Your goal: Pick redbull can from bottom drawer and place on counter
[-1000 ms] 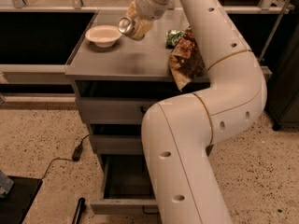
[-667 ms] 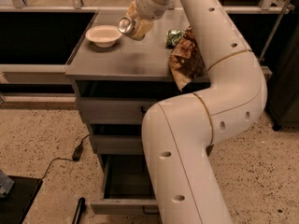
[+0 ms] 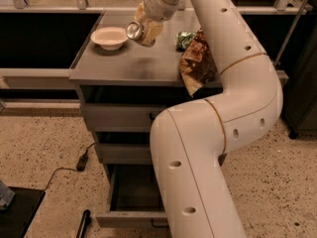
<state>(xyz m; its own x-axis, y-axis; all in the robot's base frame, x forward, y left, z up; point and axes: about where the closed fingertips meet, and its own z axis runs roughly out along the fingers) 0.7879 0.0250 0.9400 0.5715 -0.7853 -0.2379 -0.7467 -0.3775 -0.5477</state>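
The redbull can point(image 3: 134, 30) shows its shiny silver round top and lies tilted in my gripper point(image 3: 144, 29), which is opening around it above the counter point(image 3: 129, 66), just right of a white bowl. The can is a little above the grey surface and casts a faint shadow on it. The bottom drawer point(image 3: 133, 200) stands pulled open at the foot of the cabinet; its inside looks dark and bare where my arm does not hide it. My white arm covers the cabinet's right side.
A white bowl point(image 3: 109, 36) sits at the counter's back left. A brown chip bag point(image 3: 197, 62) hangs over the counter's front edge, with a green wrinkled packet point(image 3: 184, 38) behind it. A black cable and plug point(image 3: 81, 161) lie on the speckled floor at left.
The gripper, shut before, is now opening; it and the can stay where they were over the counter.
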